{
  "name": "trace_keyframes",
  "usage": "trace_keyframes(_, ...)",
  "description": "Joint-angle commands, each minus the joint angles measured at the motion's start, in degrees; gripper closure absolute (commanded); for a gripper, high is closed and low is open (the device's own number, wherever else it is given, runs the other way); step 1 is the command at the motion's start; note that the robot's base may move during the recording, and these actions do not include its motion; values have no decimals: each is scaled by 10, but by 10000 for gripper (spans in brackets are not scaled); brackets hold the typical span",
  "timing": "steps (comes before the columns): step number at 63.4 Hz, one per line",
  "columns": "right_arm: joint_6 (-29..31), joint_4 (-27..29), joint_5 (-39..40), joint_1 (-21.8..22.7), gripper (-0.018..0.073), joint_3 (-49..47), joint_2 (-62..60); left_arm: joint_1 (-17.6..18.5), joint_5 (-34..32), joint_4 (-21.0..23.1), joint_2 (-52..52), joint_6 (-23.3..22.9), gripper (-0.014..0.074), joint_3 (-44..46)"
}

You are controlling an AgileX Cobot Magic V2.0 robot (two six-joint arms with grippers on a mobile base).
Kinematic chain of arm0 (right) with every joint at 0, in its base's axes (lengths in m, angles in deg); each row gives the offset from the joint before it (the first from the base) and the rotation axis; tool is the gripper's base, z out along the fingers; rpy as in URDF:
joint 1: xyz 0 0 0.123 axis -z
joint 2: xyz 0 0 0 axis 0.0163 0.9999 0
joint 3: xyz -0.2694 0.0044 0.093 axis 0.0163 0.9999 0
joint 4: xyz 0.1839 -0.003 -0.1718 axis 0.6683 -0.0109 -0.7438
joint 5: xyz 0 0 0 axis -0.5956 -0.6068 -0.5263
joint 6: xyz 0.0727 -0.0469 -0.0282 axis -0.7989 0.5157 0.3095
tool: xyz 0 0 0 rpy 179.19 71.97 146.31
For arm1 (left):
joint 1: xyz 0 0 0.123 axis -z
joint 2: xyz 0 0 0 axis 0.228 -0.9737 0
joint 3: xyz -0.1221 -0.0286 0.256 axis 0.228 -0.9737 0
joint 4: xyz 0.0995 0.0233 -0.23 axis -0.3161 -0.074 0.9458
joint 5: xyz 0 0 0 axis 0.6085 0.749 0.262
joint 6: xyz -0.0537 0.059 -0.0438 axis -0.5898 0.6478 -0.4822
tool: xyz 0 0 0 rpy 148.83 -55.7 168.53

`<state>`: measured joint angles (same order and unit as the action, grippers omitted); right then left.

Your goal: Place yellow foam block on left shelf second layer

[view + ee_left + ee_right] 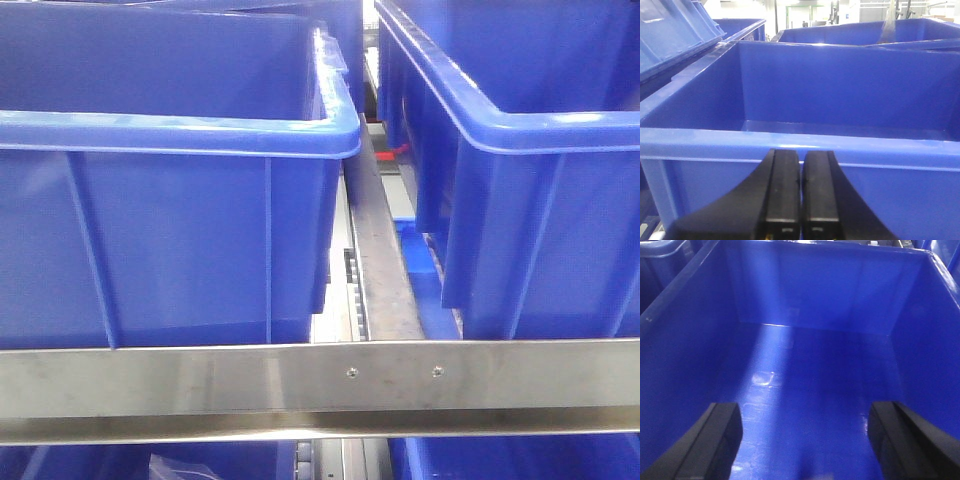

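Left claw (801, 200): black, squared fingers. Right claw (802, 440): black, flaring fingers.

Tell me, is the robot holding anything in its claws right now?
No, nothing. The left gripper is nearly shut with its fingers close together and nothing between them. The right gripper is wide open over an empty blue bin. No yellow block shows.

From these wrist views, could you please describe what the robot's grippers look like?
Both are matte black. The left gripper has two flat rectangular fingers flaring out into curved bases. The right gripper shows two blocky, rounded black fingers. No cables are visible.
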<state>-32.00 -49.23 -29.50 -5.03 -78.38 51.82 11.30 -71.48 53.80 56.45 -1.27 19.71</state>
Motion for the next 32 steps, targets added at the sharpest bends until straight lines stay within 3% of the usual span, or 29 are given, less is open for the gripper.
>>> trace_keyframes(1, 5, 1, 46, 4, -50, -22, -8, -1, -47, 3, 10, -2, 473, -16)
trace_keyframes(18, 5, 1, 51, 4, -24, -22, -17, -1, -47, 3, 10, -2, 473, -16)
trace_keyframes(25, 5, 1, 46, 5, 121, -22, -32, -1, -47, 3, 10, -2, 473, -16)
trace_keyframes(32, 5, 1, 35, 5, 343, -22, -47, -1, -47, 3, 10, -2, 473, -16)
